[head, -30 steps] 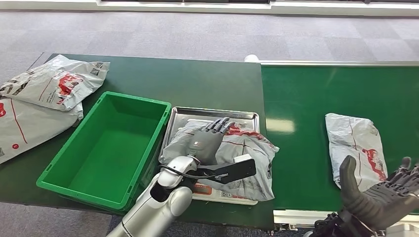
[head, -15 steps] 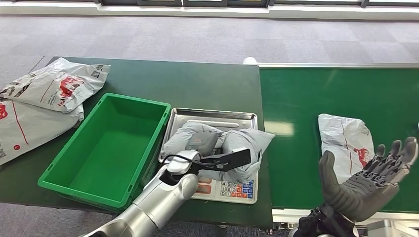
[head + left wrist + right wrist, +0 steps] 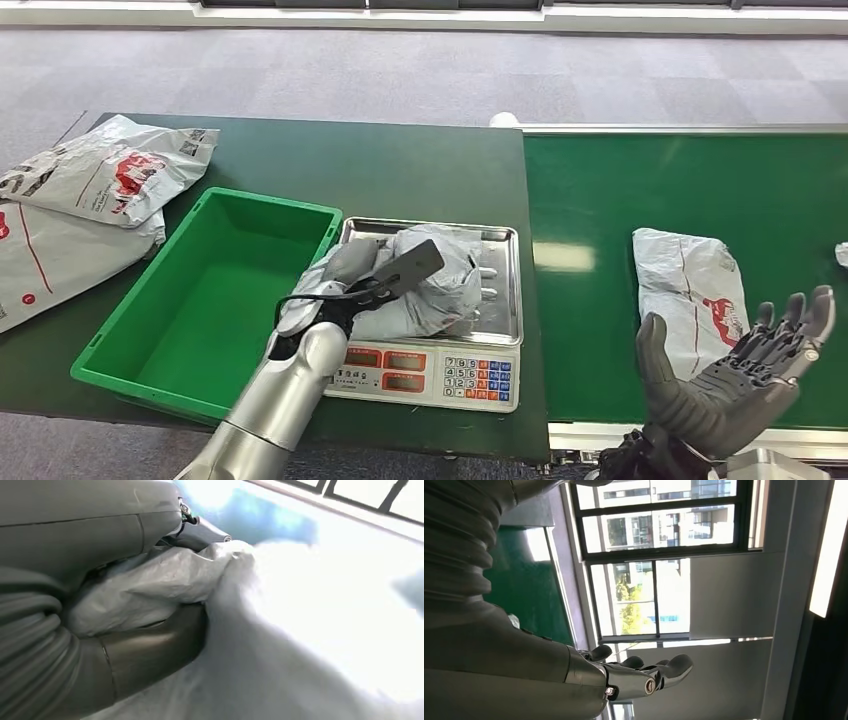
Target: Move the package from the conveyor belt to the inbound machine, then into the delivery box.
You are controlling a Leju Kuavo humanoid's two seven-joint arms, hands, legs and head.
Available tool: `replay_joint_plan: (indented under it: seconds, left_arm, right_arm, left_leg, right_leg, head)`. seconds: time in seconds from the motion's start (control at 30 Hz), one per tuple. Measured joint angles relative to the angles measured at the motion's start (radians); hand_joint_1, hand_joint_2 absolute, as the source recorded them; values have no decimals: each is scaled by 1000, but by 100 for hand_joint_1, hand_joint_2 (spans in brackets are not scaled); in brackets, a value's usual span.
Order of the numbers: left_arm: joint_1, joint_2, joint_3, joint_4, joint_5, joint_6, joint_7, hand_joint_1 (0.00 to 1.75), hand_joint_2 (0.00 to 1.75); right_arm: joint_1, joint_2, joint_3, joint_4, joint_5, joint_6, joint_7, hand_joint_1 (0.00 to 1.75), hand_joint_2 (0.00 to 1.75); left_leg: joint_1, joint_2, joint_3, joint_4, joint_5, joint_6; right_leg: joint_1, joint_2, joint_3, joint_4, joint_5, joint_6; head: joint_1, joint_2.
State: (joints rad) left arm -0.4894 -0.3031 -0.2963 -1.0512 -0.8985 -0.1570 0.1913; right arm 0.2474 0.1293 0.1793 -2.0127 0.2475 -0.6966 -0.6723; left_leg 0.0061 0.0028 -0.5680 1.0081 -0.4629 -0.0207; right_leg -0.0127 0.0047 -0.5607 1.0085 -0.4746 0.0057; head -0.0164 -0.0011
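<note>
Head view first: your left hand [image 3: 345, 275] grips the crumpled grey package [image 3: 430, 283] over the scale's steel tray [image 3: 502, 300], green box [image 3: 200, 300] just beside it. Your right hand [image 3: 735, 375] hangs empty, fingers spread, near a second package [image 3: 690, 290] on the conveyor belt [image 3: 680, 190]. Left wrist view: thumb [image 3: 150, 650] and fingers [image 3: 200, 532] clamp grey plastic. Right wrist view: your right hand's fingers [image 3: 659, 672] are apart.

dark green table [image 3: 420, 170] | green bin [image 3: 205, 300] sits on it, scale [image 3: 430, 375] right next to it, two grey mailer bags [image 3: 90, 190] piled at the far left edge | green conveyor belt [image 3: 680, 190] butts up on the right, two grey bags [image 3: 690, 295] lying on it
</note>
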Motion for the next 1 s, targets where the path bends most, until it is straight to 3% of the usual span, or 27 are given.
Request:
replay_joint_plan:
  seconds: [0.17,0.3,0.57,0.77,0.8,0.9,0.93,1.0]
  left_arm:
    - [37,44,110,-325,101,98,-17,175,175]
    - [39,95,202,-490,105,126,-15,175,175]
    - [66,167,307,-586,109,170,-28,175,175]
    - [145,218,405,-617,131,184,-49,175,175]
    - [155,221,414,-620,130,184,-50,144,175]
    - [176,229,427,-626,120,175,-49,13,175]
    - [183,232,429,-628,118,166,-49,0,175]
    - [199,234,429,-630,116,142,-50,0,175]
  right_arm:
    - [20,0,0,0,-19,-1,15,0,175]
    - [41,-5,0,0,-43,-1,11,0,175]
    - [55,-25,0,10,-79,-1,0,0,175]
    - [67,-54,0,36,-105,-1,5,0,175]
    - [67,-57,0,39,-105,-1,6,0,175]
    - [67,-64,0,47,-105,-1,12,0,175]
    - [67,-66,0,49,-105,-1,15,0,175]
    - [68,-69,0,53,-103,-1,20,0,175]
  left_leg:
    - [0,0,-8,0,1,0]
    - [1,-2,-8,0,1,0]
    - [1,-2,-10,0,1,0]
    - [1,-3,-10,0,1,0]
    - [1,-3,-10,0,1,0]
    - [1,-4,-11,0,1,0]
    - [1,-4,-11,0,1,0]
    - [1,-4,-11,0,1,0]
  right_leg:
    - [0,0,-7,1,1,0]
    - [1,-2,-8,1,0,-1]
    - [0,-2,-8,1,0,0]
    - [1,-3,-9,0,0,0]
    - [1,-3,-9,0,0,0]
    - [1,-4,-9,0,0,0]
    - [1,-4,-9,0,0,0]
    - [0,-3,-9,0,0,0]
  head:
    - [0,0]
    - [0,0]
    - [0,0]
    - [0,0]
    - [0,0]
    - [0,0]
    - [0,0]
    - [0,0]
